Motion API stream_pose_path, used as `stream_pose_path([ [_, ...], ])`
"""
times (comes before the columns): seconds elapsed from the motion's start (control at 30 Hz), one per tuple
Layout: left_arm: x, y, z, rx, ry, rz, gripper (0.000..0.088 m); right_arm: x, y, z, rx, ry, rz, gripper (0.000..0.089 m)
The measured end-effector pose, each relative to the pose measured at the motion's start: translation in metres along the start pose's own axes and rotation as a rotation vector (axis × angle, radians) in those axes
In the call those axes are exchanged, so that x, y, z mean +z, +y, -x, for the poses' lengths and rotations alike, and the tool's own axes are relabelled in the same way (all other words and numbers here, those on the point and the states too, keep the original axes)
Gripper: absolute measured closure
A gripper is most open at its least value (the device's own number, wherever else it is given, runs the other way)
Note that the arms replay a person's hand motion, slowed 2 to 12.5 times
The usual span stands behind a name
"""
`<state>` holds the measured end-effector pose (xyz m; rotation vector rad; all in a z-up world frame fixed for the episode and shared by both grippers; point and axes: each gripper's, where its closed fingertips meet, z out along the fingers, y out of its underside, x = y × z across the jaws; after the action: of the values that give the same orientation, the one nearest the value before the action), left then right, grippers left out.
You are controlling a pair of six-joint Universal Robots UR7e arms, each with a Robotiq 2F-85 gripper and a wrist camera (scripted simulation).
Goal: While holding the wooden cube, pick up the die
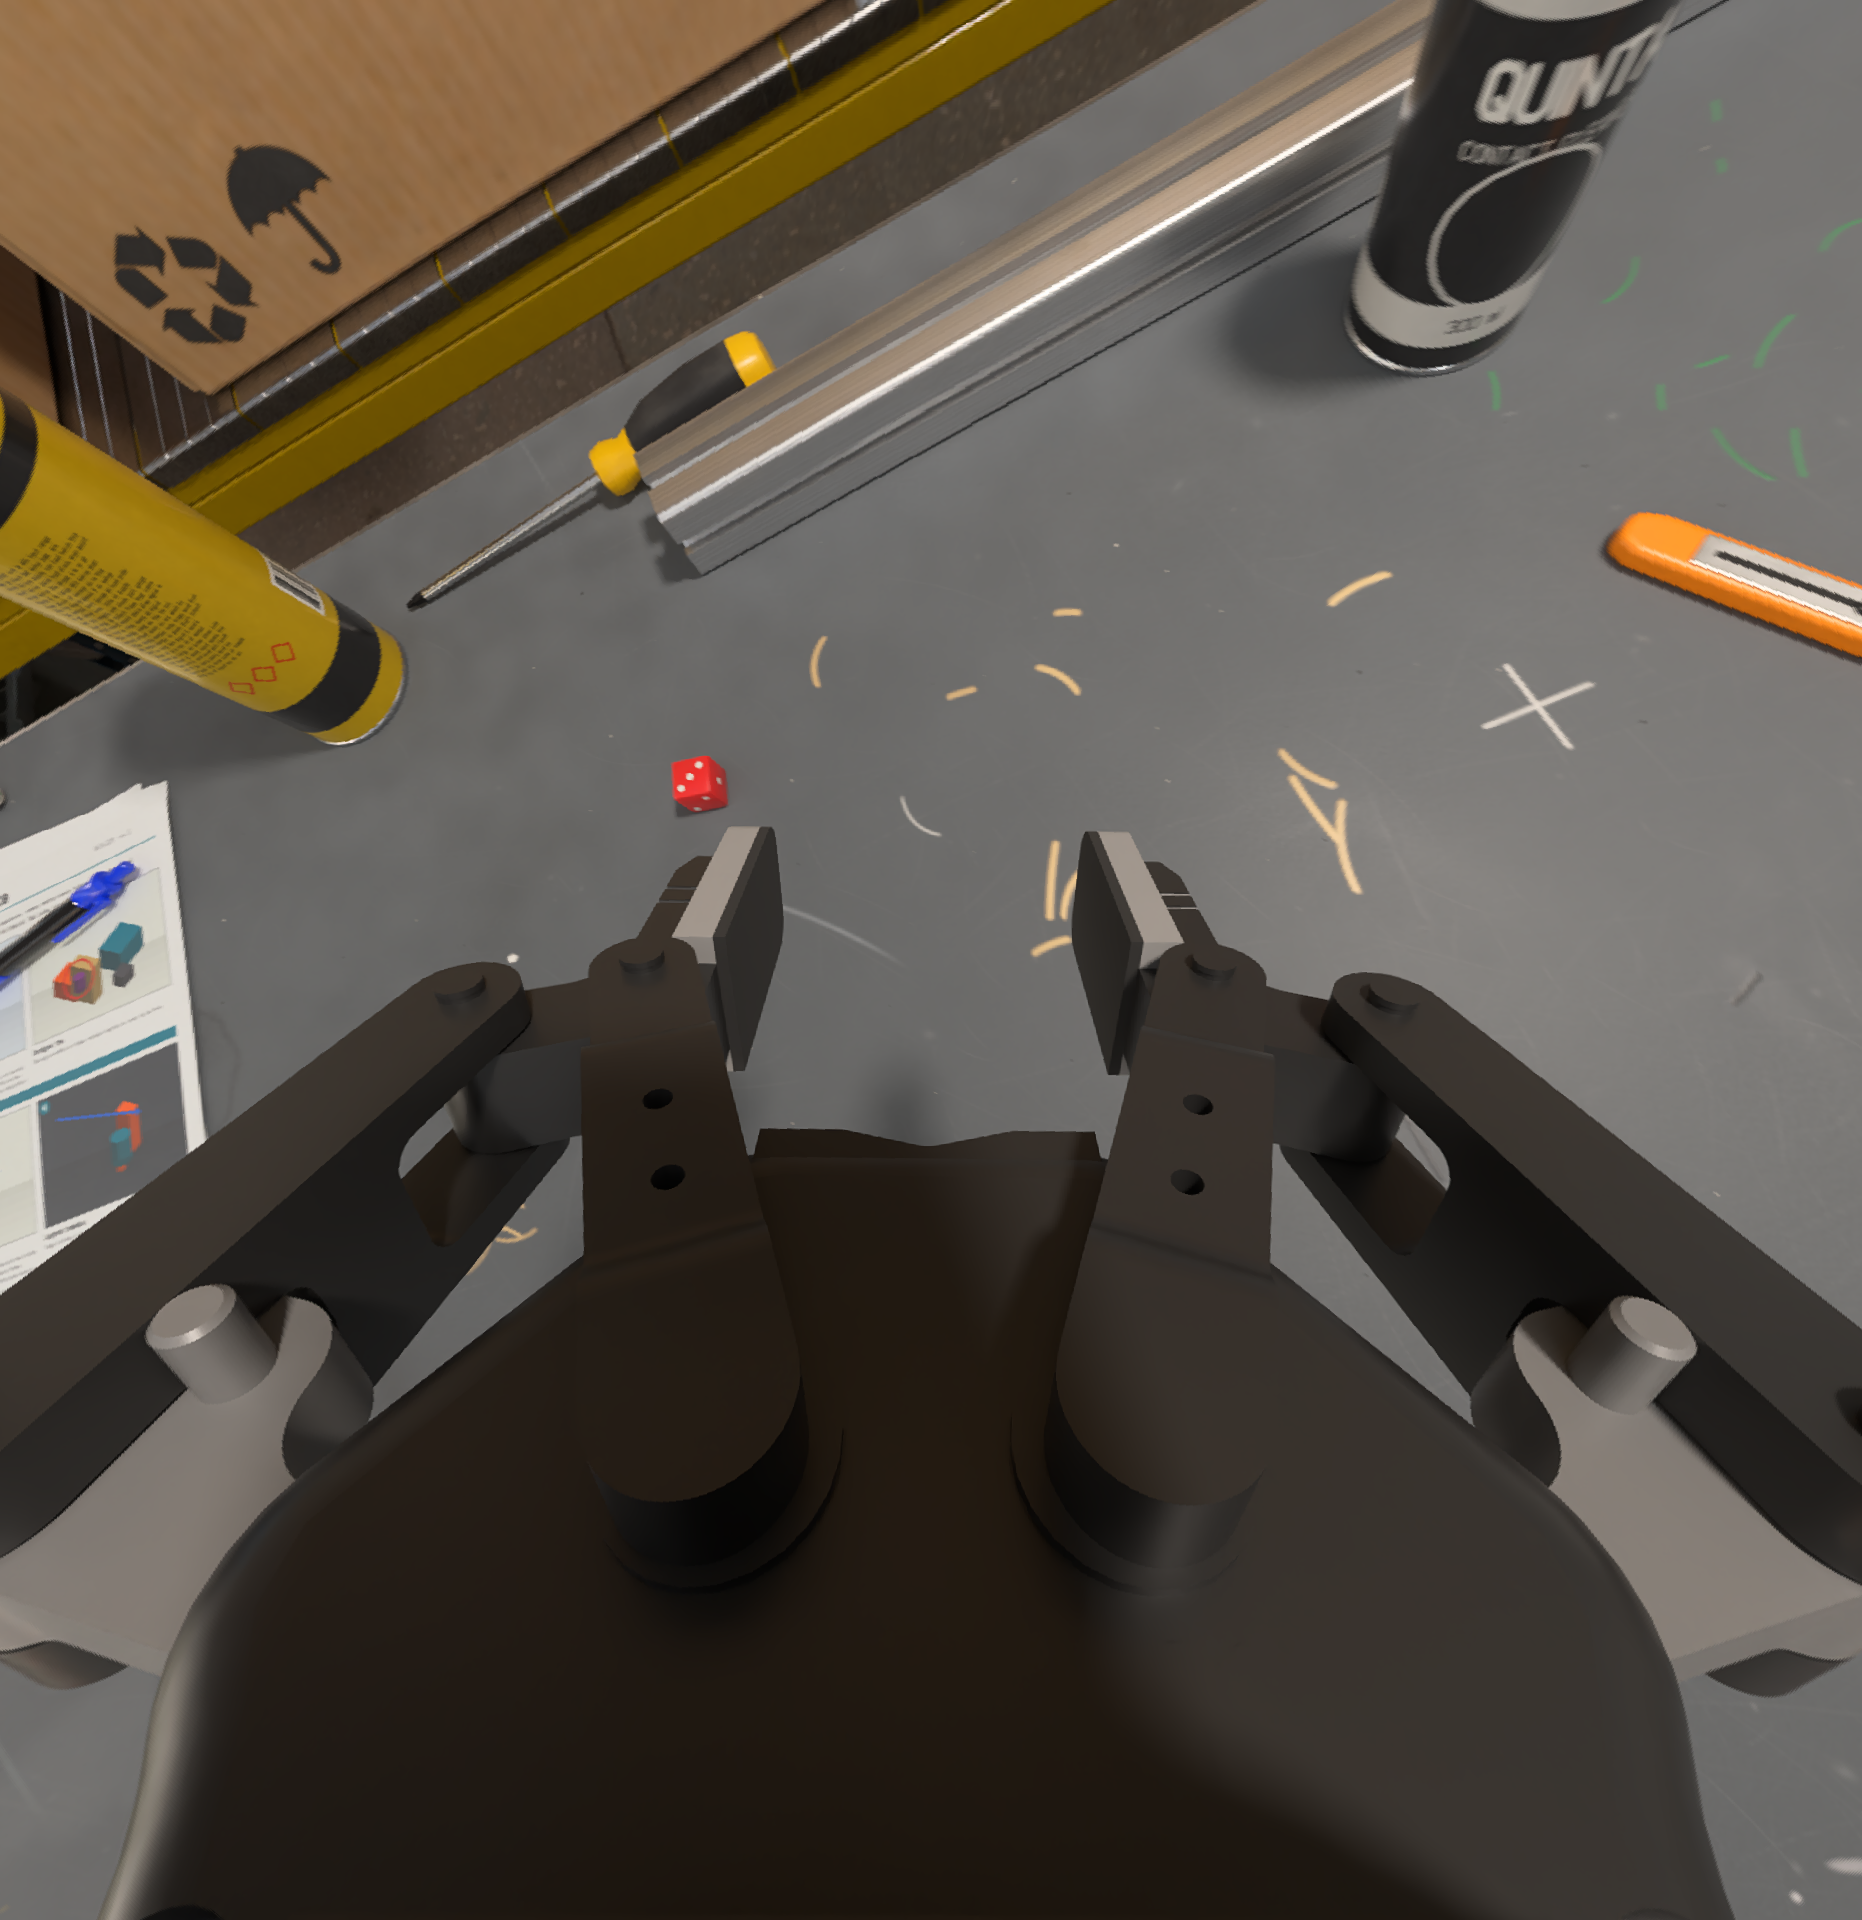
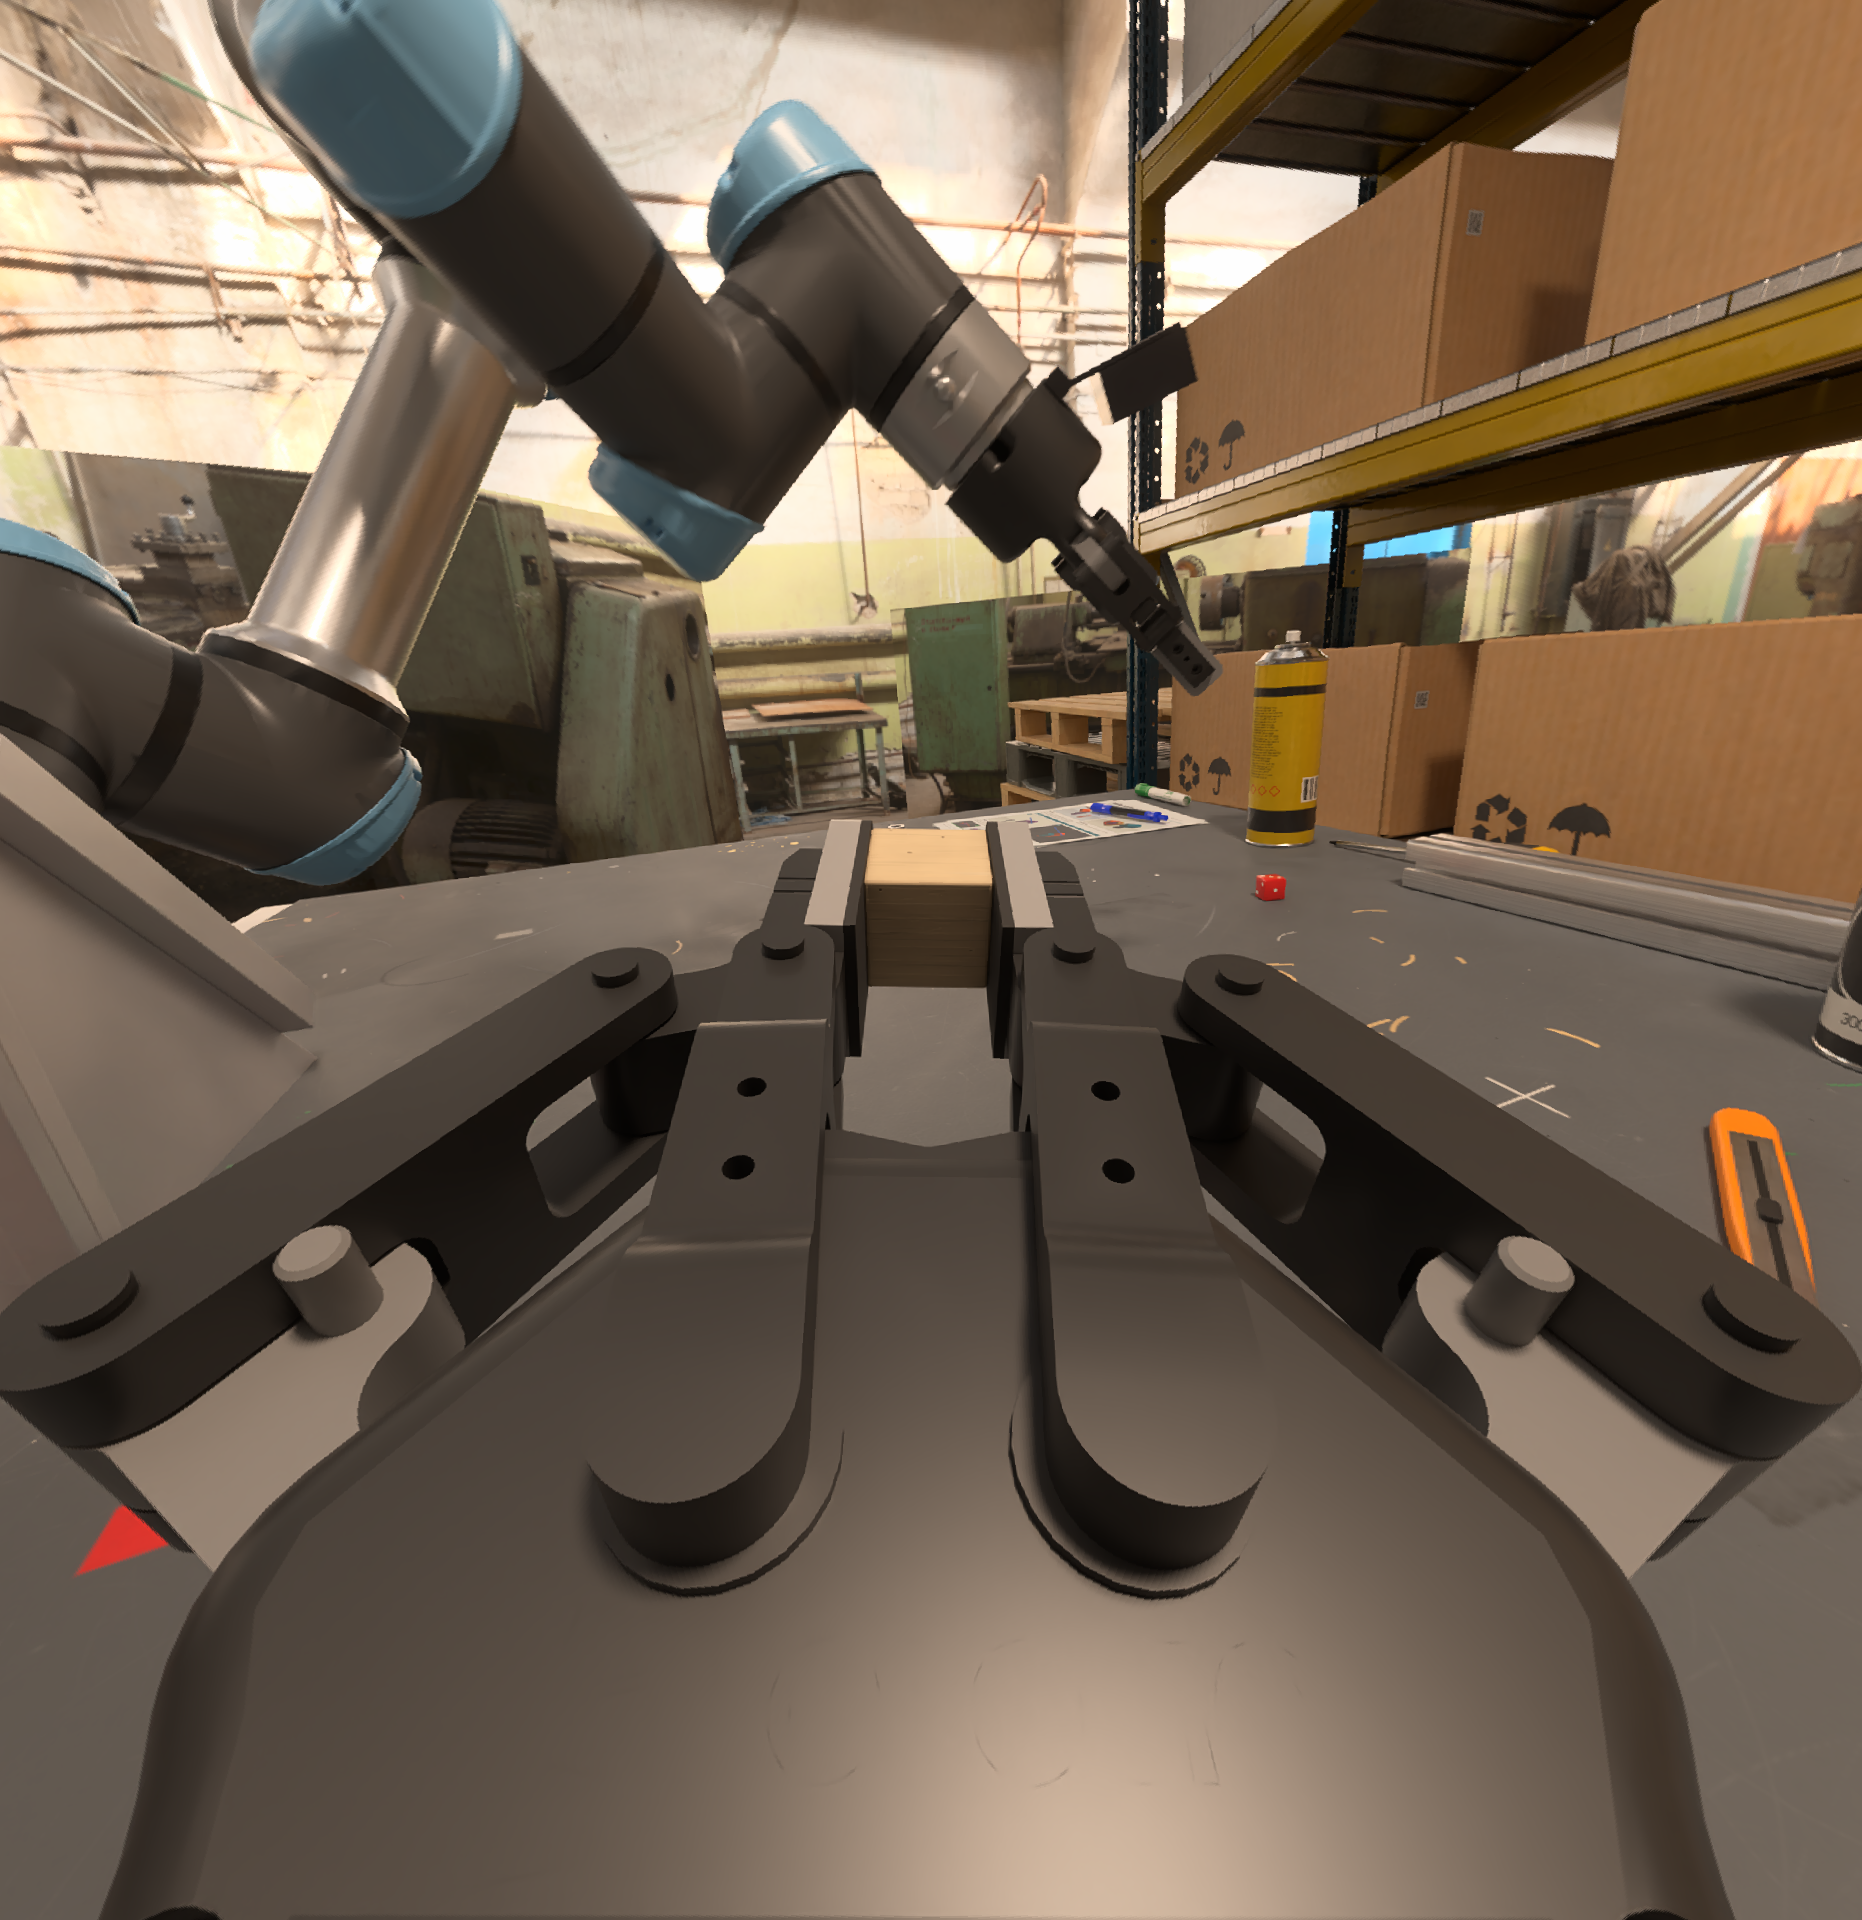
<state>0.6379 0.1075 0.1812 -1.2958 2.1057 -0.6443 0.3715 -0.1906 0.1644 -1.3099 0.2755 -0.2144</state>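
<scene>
A: A grey workbench (image 1: 1166, 644) is lying under both arms, scratched and chalk-marked, with yellow shelving and cardboard boxes (image 2: 1685, 717) standing behind it. What is the right arm doing?

B: The right gripper (image 2: 927, 883) is pinching the wooden cube (image 2: 927, 914) between its two pads, with the block looking clear of the table. That half of the job is looking settled.

A: And the die?

B: The red die (image 1: 699, 782) is sitting on the bare bench, white pips showing, near the yellow spray can (image 1: 179, 592), the screwdriver (image 1: 636, 436) and the aluminium rail (image 1: 1010, 332). The left gripper (image 1: 922, 862) is hanging above the bench with its jaws spread wide and nothing between them.

A: So which step is in hand?

B: I am judging it to be the approach. The die is lying just beyond the left-hand fingertip (image 1: 745, 862), off the centre line, not between the pads.

A: What is the next move calling for?

B: Probably shifting towards the die until it is centred in the gap, descending, then closing gently; it is small, so poor alignment could be nudging it away. Meanwhile the right arm should be keeping its clamp.
</scene>
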Motion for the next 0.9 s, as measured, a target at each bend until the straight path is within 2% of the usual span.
stream_pose_path([
  [0.1,0.012,-0.01,0.013,-0.008,-0.009,0.046,0.0338,-0.001,0.0,-0.002,0.0,0.005,0.001,0.0704],
  [0.33,0.047,-0.023,0.049,-0.073,-0.027,0.15,0.0335,-0.002,0.0,-0.006,0.005,0.017,0.002,0.0704],
  [0.67,0.094,-0.011,0.101,-0.188,-0.048,0.313,0.0338,-0.005,0.002,-0.014,0.014,0.029,0.011,0.0704],
  [0.9,0.12,-0.005,0.12,-0.229,-0.014,0.373,0.034,-0.006,0.004,-0.02,0.02,0.039,0.015,0.0704],
])
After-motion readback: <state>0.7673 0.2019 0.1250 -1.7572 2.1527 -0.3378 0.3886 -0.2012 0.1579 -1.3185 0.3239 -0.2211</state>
